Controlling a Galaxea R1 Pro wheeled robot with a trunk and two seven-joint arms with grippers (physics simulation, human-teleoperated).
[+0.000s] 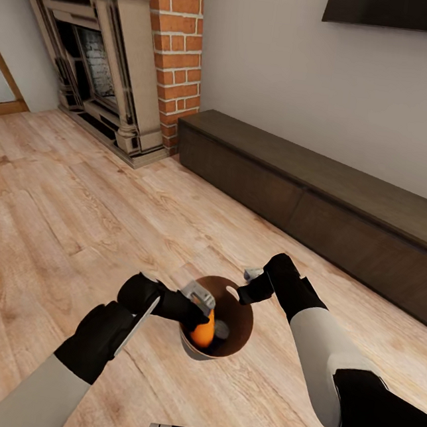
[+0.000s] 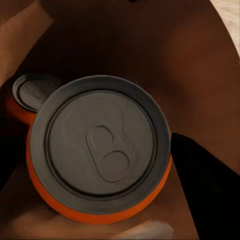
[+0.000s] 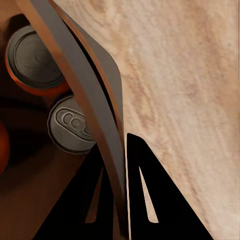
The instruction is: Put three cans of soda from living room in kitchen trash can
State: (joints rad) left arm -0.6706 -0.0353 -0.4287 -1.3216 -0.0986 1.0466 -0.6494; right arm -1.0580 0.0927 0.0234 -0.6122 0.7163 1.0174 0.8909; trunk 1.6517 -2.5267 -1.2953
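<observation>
Room: living rm w/ wood plank floor (image 1: 59, 221), brick fireplace (image 1: 119, 55), long dark cabinet (image 1: 322, 200) along wall, TV (image 1: 399, 10) above.
Trash can (image 1: 236, 344): held above floor betw both arms, upright, near robot's front.
R gripper (image 3: 116, 200): fingers pinched on trash can rim, one inside wall, one outside.
L gripper (image 1: 199, 305): over the can's mouth, on an orange soda can (image 2: 100, 150); how far open, cannot tell.
Other soda cans: two more inside bin, one (image 3: 35, 60) beside another (image 3: 72, 125), grey tops up.

Brick fireplace (image 1: 119, 55), long dark cabinet (image 1: 321, 207), plank floor (image 1: 59, 221).
</observation>
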